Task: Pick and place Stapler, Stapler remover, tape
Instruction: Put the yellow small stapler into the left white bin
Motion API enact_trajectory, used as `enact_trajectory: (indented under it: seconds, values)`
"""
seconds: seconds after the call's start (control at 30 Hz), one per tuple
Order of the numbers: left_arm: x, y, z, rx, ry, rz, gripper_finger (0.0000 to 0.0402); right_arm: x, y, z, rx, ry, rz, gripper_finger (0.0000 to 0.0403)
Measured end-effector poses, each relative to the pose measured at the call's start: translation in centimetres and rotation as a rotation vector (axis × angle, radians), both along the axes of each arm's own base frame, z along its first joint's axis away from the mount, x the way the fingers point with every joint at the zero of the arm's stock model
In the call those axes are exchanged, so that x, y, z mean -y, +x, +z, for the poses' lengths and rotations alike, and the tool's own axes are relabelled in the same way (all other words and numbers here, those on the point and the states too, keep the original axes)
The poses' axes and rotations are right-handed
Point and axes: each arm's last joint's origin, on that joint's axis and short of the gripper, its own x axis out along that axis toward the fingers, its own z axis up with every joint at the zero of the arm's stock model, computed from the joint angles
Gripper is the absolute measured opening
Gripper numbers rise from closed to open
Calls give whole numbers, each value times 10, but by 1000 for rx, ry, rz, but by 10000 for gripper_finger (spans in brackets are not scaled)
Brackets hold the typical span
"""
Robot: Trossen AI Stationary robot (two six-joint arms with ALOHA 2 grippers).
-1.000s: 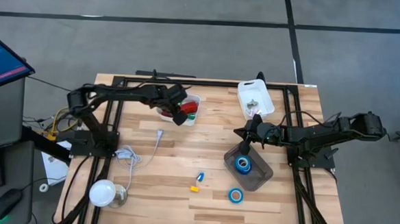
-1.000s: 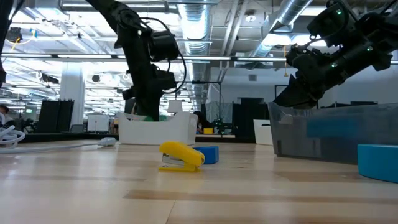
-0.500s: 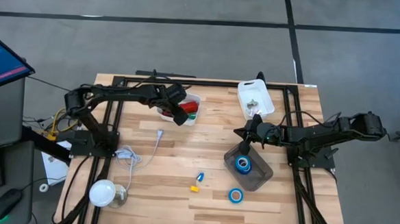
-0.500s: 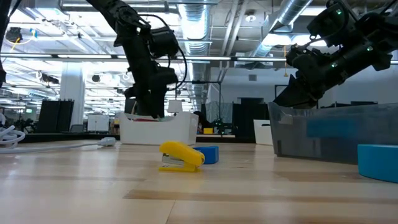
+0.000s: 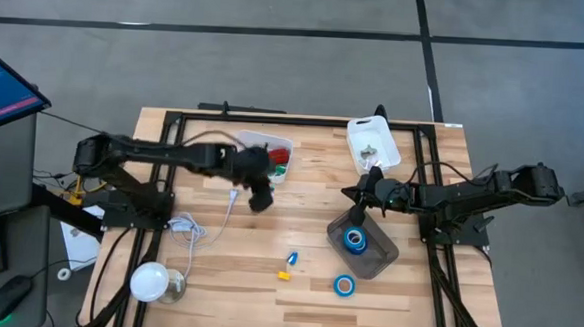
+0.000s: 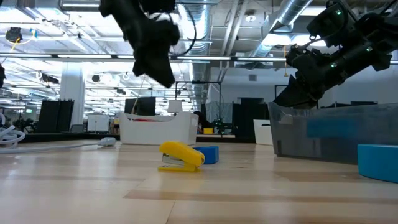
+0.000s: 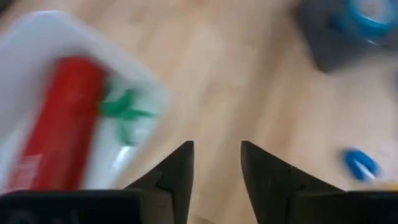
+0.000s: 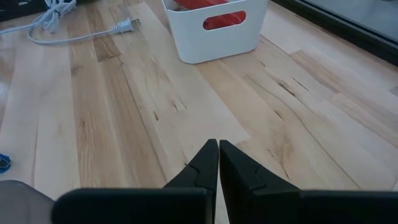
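The red stapler (image 7: 62, 127) lies in a white bin (image 5: 278, 143) at the far left, beside a green piece (image 7: 124, 112). My left gripper (image 5: 259, 198) is open and empty just on the near side of the bin; it also shows in the left wrist view (image 7: 217, 163). Two blue tape rolls lie one on the other in a grey tray (image 5: 379, 256), and another (image 5: 344, 284) lies on the table. My right gripper (image 5: 355, 217) is shut and empty above the tray's far left corner; it also shows in the right wrist view (image 8: 218, 155).
A small blue piece (image 5: 292, 258) and a yellow piece (image 5: 283, 275) lie on the table between the arms. A white tray (image 5: 373, 143) stands at the far right. A white cable (image 5: 194, 223) and a round white object (image 5: 149, 281) lie at the near left.
My left gripper has drawn out of the white bin toward the table's near edge and has risen. The red stapler has stayed in the bin.
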Motion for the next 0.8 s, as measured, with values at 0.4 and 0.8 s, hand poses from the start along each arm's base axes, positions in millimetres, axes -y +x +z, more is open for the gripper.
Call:
enact_trajectory:
  seconds: [0.4,0.8]
  values:
    - [102,14,-3,134,-48,22,80,0,0,0,5,0,0,8]
    - [158,37,17,232,-4,-174,3,0,0,0,-1,0,0,8]
